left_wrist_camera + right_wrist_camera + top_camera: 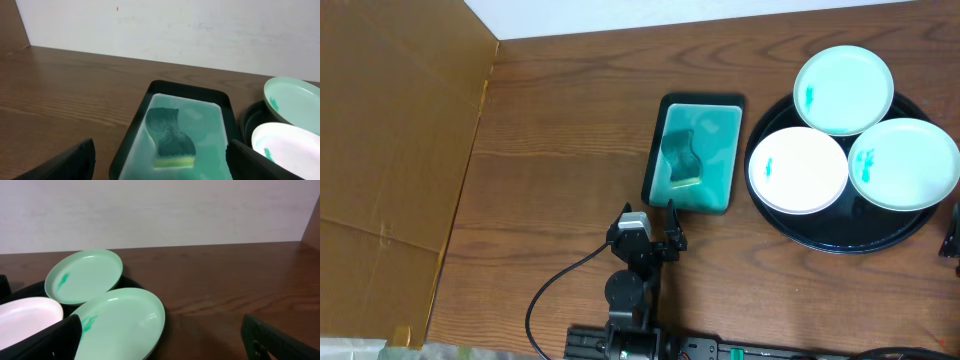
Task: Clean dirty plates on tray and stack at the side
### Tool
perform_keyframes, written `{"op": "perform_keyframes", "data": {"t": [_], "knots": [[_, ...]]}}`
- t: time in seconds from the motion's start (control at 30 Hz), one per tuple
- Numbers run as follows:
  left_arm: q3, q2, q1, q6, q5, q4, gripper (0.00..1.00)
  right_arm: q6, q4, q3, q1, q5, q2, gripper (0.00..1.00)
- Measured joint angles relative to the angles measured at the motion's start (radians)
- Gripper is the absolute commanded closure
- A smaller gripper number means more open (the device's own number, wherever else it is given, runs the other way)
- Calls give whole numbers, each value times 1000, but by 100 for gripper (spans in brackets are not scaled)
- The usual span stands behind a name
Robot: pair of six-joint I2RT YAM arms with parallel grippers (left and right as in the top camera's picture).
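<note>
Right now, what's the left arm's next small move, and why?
Probably ease the left gripper forward and down onto the sponge. Its jaws stand open and empty just short of the teal dish, the sponge lies loose inside it, and the plates on the black tray all show teal smears.

Right claw (952, 240) mostly beyond overhead edge

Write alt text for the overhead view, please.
A white plate and two mint plates crowd a round black tray at right; beside it, a teal dish holds a sponge, with the left claw just below.
</note>
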Motion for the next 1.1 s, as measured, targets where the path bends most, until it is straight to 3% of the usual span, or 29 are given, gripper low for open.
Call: {"op": "perform_keyframes", "data": {"t": [0.5, 0.87, 1.0, 1.1], "knots": [[-9, 0, 0, -48, 29, 30, 16, 0, 0, 0, 0, 0, 0, 1], [-23, 5, 0, -52, 190, 394, 16, 0, 0, 0, 0, 0, 0, 1], [21, 47, 0, -52, 186, 354, 16, 0, 0, 0, 0, 0, 0, 1], [174, 199, 0, -48, 180, 185, 16, 0, 0, 0, 0, 0, 0, 1]]}}
